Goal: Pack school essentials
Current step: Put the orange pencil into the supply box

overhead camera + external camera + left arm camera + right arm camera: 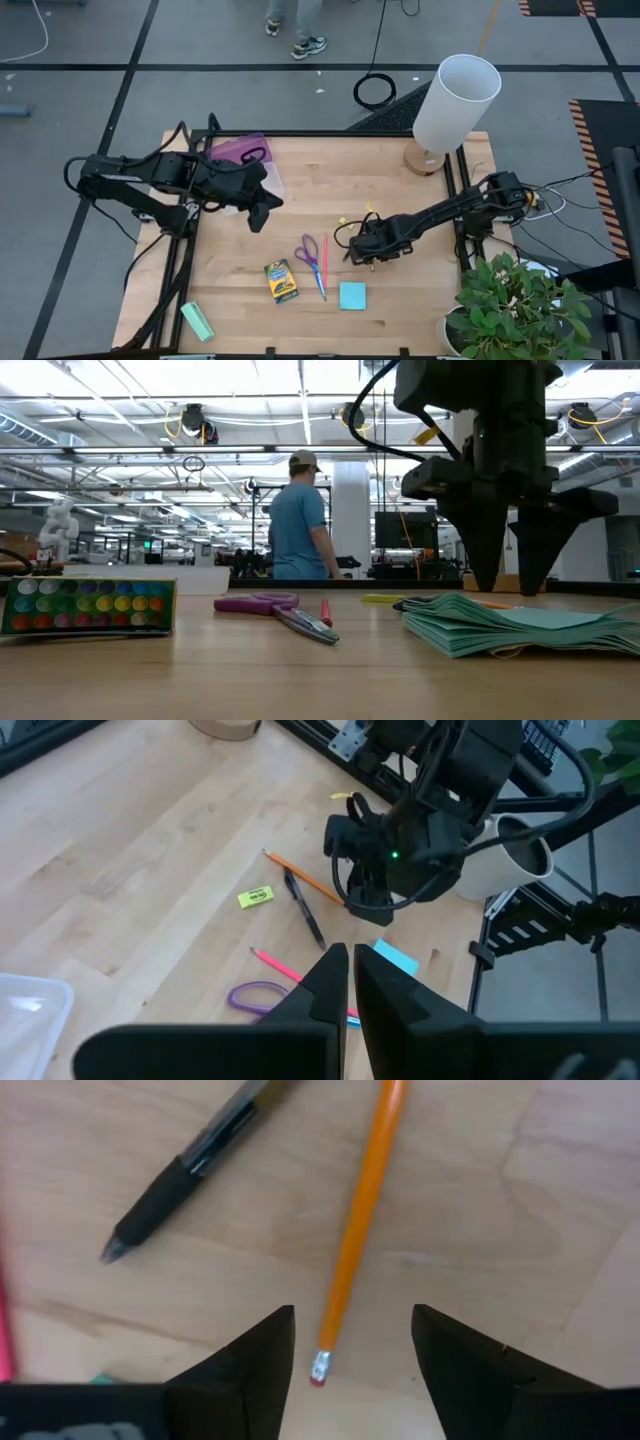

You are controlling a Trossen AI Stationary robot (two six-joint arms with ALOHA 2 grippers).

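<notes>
Currently we are at the pickup step: the right hand [352, 1342] hovers low, fingers spread, astride the eraser end of the orange pencil [360, 1230] lying on the counter [310, 185] beside the black pen [185, 1165]; next, descend and pinch; the left hand [350, 982], pressed together, waits near the clear pouch [245, 160].

Orange pencil [360, 1230], black pen [185, 1172]
</notes>
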